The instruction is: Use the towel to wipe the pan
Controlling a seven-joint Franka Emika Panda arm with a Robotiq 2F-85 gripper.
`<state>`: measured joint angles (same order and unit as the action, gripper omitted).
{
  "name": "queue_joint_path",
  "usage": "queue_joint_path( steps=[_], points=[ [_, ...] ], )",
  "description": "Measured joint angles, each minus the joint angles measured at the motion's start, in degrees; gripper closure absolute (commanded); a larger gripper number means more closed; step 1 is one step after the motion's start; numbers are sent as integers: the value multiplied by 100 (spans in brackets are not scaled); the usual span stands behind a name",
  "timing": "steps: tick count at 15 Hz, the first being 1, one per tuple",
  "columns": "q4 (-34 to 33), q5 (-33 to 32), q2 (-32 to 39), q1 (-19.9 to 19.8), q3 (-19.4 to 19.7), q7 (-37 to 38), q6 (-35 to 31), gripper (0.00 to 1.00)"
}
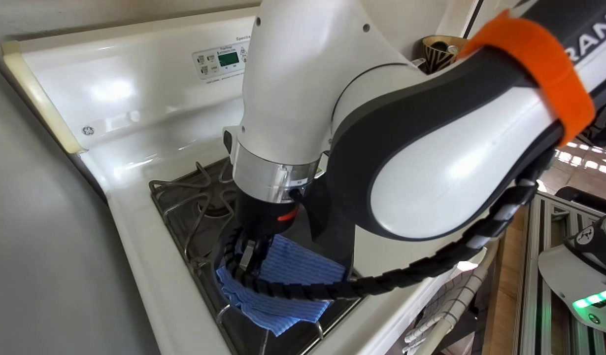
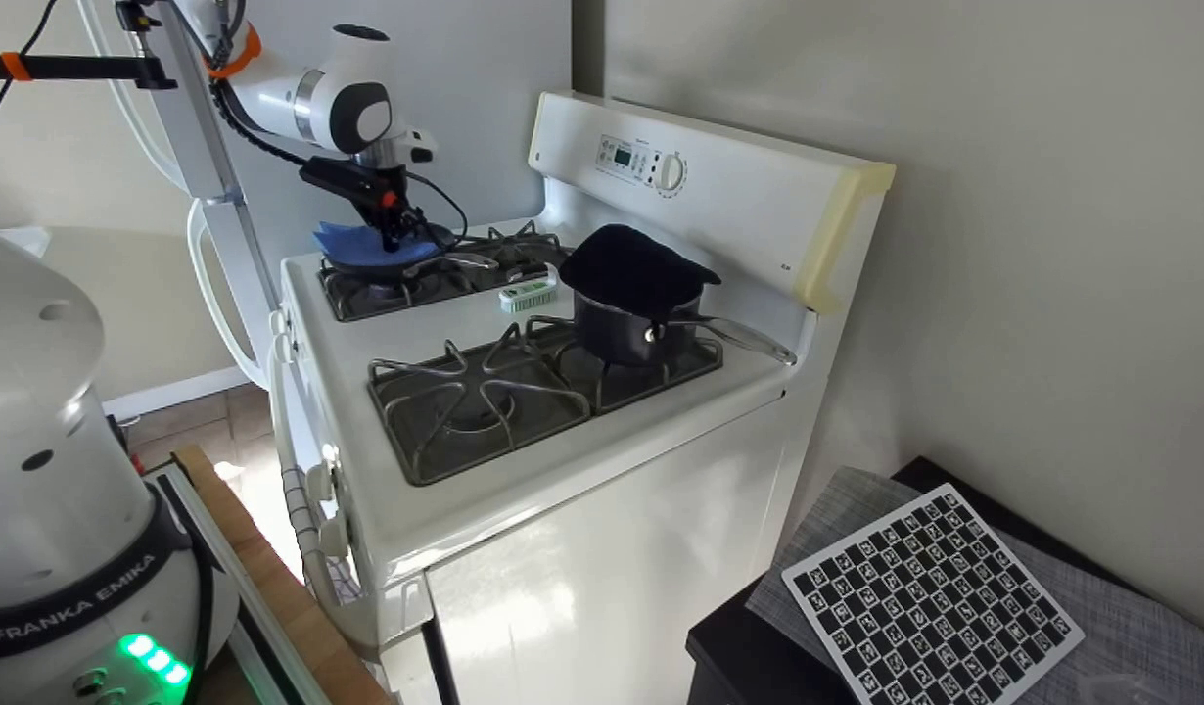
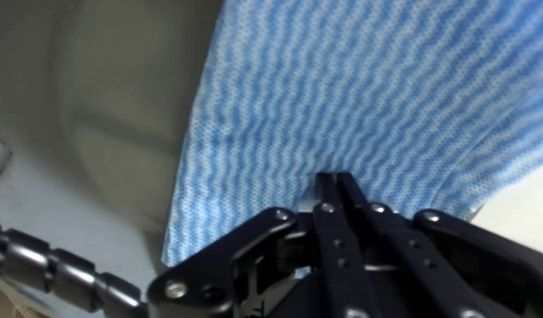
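The towel [image 1: 298, 264] is a striped blue cloth spread in the pan and draped over its rim. It also shows in an exterior view [image 2: 367, 247] and fills much of the wrist view [image 3: 276, 110]. The dark round pan [image 2: 362, 272] sits on a burner with its light handle [image 2: 470, 260] pointing out. Much of the pan's inside is covered by the towel and the arm. My gripper [image 3: 333, 176] points down into the pan, its fingertips together on the towel. It appears shut on the cloth, though the fabric between the tips is hard to see.
A dark pot [image 2: 626, 323] with a black cloth [image 2: 636, 269] over it stands on another burner. A white and green brush-like item [image 2: 529, 294] lies between the grates. The stove's back panel [image 1: 150, 74] rises behind, and a grey wall-like surface [image 1: 47, 236] is beside the stove.
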<state>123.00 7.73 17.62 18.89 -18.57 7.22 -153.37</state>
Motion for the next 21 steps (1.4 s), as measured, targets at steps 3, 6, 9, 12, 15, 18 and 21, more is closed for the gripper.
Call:
queue_joint_path(
  steps=[3,6,9,12,15,18,21],
  points=[
    [-4,-552,-21,86,190,85,-6,100],
    [-4,-1112,-43,203,424,260,-6,100],
    [-4,-1607,-72,310,616,446,54,100],
    [-15,-1815,-141,354,669,545,377,100],
    [-46,-1788,-210,360,642,551,839,100],
    [-113,-1606,-237,353,574,551,1257,100],
    [-156,-1244,-234,332,484,547,1459,100]
  ],
)
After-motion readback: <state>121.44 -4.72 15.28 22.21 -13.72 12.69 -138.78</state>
